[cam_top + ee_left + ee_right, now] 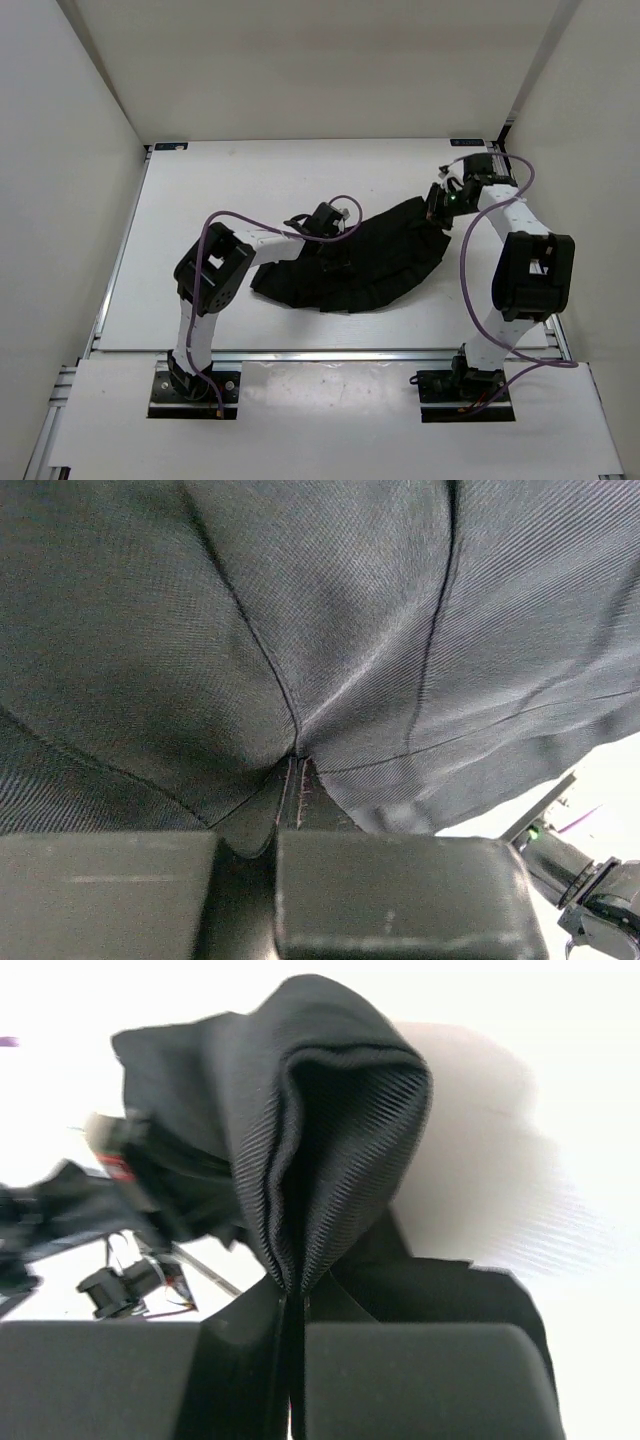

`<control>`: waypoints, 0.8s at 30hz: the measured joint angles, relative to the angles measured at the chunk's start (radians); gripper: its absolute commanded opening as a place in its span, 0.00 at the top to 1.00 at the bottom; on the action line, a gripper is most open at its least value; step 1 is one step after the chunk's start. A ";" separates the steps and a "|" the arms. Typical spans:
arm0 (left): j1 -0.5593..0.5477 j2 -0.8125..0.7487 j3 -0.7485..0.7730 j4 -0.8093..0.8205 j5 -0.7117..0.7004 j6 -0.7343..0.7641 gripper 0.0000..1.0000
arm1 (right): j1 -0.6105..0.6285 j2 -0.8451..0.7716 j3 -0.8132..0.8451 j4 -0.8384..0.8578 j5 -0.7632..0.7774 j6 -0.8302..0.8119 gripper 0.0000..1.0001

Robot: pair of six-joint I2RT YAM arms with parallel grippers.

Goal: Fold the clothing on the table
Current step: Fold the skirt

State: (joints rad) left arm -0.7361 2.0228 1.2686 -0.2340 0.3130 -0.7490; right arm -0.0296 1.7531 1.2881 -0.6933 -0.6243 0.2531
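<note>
Bases of two white-and-black robot arms sit side by side behind an aluminium rail (330,352) at the near edge of a large flat white table (250,180). Purple cables (465,260) loop along both arms. Beyond the rail, a black, soft, pleated fabric garment (370,265) lies on the table as a curved band, running from the centre toward the far right. The left gripper (330,245) meets the garment at its left-centre upper edge. In the left wrist view its fingers (400,900) are pressed together on a pinched fold of the garment (300,630), which fills nearly the whole picture. The right gripper (437,212) reaches farther back, at the garment's far right end. In the right wrist view its jaws are fully closed on a fold of the ribbed black garment (330,1110), which rises in a rounded loop above the fingertips (400,1380). White walls (320,70) border the table on the left, right and far sides.
</note>
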 measured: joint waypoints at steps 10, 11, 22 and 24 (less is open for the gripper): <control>-0.005 0.002 0.002 -0.002 0.005 -0.004 1.00 | 0.241 -0.008 0.114 0.066 -0.154 0.126 1.00; -0.004 0.002 0.002 -0.001 0.005 -0.004 1.00 | 0.264 -0.008 0.114 0.077 -0.170 0.138 1.00; 0.036 0.002 0.000 0.000 0.011 -0.011 1.00 | 0.351 -0.008 -0.010 0.299 -0.352 0.328 1.00; 0.039 0.002 -0.004 0.005 0.015 -0.015 1.00 | 0.351 -0.010 -0.017 0.316 -0.362 0.343 1.00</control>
State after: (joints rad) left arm -0.6971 2.0247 1.2644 -0.2287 0.3283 -0.7639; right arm 0.3218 1.7428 1.2713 -0.3771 -0.9859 0.5964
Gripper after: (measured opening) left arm 0.014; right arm 0.017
